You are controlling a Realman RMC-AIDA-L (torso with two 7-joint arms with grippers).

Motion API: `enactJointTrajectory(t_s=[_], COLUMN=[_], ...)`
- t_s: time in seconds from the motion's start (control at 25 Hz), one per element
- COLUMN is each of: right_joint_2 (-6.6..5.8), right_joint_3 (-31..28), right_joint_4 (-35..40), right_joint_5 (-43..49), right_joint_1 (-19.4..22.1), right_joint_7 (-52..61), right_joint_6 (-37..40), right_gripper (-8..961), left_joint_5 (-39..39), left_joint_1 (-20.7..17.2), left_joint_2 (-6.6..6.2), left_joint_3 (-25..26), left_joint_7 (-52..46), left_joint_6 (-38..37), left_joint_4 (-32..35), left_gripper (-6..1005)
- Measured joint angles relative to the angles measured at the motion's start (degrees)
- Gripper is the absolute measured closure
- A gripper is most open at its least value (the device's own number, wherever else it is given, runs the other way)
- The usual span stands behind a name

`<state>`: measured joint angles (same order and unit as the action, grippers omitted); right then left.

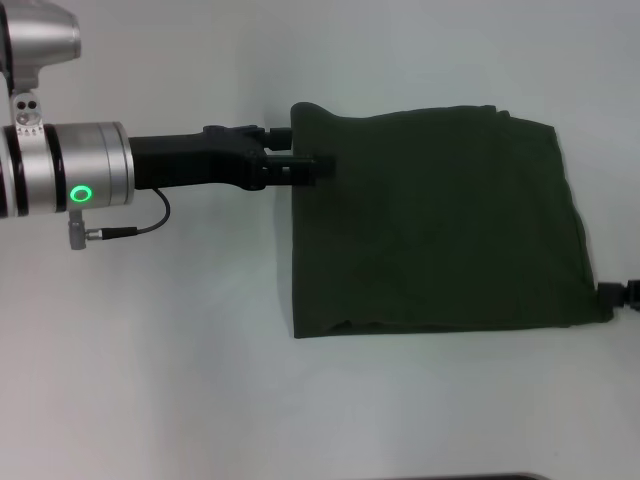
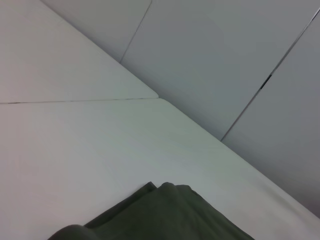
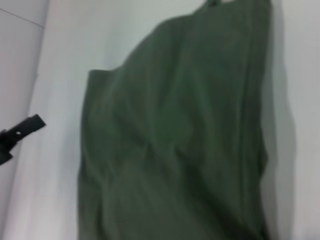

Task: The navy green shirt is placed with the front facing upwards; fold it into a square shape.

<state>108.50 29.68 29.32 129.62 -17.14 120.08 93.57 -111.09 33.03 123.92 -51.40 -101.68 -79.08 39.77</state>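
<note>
The navy green shirt (image 1: 435, 225) lies folded on the white desk (image 1: 200, 380), a roughly square block of plain dark green cloth sitting right of centre in the head view, out toward three o'clock. No lettering shows on top, just smooth fabric with a few soft creases. Its near edge runs fairly straight, with a layer peeking out underneath at the seven o'clock corner; the far edge is lumpier, bunched up at the eleven o'clock corner.

And there is the left tool (image 1: 305, 165), reaching in from nine o'clock, arm stretched level across the desk. Its dark fingers sit right at the shirt's left edge near that far corner, overlapping the cloth, jaws wide open, with what looks like the hem between them, though not gripped. The left wrist view catches only that bunched corner of the shirt (image 2: 160, 215) against bare desk (image 2: 75, 150) and pale wall panels (image 2: 225, 60) beyond.

Over at four o'clock, the right tool (image 1: 622, 292) barely pokes into the head view, just beside the shirt's near right corner; whether it is wide or narrow, cannot tell. The right wrist view looks down on the folded shirt (image 3: 175, 140), filling most of the picture.
</note>
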Motion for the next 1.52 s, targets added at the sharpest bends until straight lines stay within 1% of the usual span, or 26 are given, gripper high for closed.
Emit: enactJointTrajectory(t_s=[0.24, 0.36, 0.56, 0.76, 0.96, 1.2, 1.32, 1.52], right_joint_2=[-0.51, -0.53, -0.36, 0.47, 0.49, 0.47, 0.37, 0.26], right_joint_3=[-6.77, -8.38, -8.82, -8.32, -8.55, -8.68, -8.56, -8.68], right_joint_4=[0.28, 0.30, 0.30, 0.29, 0.30, 0.30, 0.30, 0.29], right_joint_5=[-0.14, -0.27, -0.57, -0.53, -0.62, -0.62, -0.46, -0.33], right_joint_1=[-1.59, -3.15, -6.78, -9.69, -10.30, -10.00, -9.69, -8.85], right_joint_7=[-2.73, -2.87, -2.81, -2.81, -2.83, -3.33, -3.43, -3.43], right_joint_6=[3.83, 4.07, 4.42, 4.69, 4.87, 4.47, 4.42, 3.81], right_gripper=[881, 878, 872, 741, 716, 686, 686, 686], left_joint_5=[1.03, 2.02, 2.82, 2.85, 2.97, 2.99, 2.97, 2.67], left_joint_1=[0.48, 0.73, 0.88, 1.25, 2.51, 3.79, 4.33, 6.13], left_joint_2=[-0.07, -0.19, -0.07, 0.03, 0.10, 0.13, 0.17, 0.18], left_joint_3=[0.35, 0.40, 0.15, -0.23, -1.50, -2.40, -2.47, -3.60], left_joint_7=[1.72, 3.55, 6.19, 7.26, 7.88, 8.61, 8.73, 8.90], left_joint_6=[0.02, 0.55, 2.89, 6.88, 12.20, 14.08, 14.82, 19.01], left_joint_4=[0.69, 0.74, 0.75, 0.08, -1.86, -3.01, -3.54, -5.85], left_gripper=[65, 64, 64, 64, 64, 64, 64, 64])
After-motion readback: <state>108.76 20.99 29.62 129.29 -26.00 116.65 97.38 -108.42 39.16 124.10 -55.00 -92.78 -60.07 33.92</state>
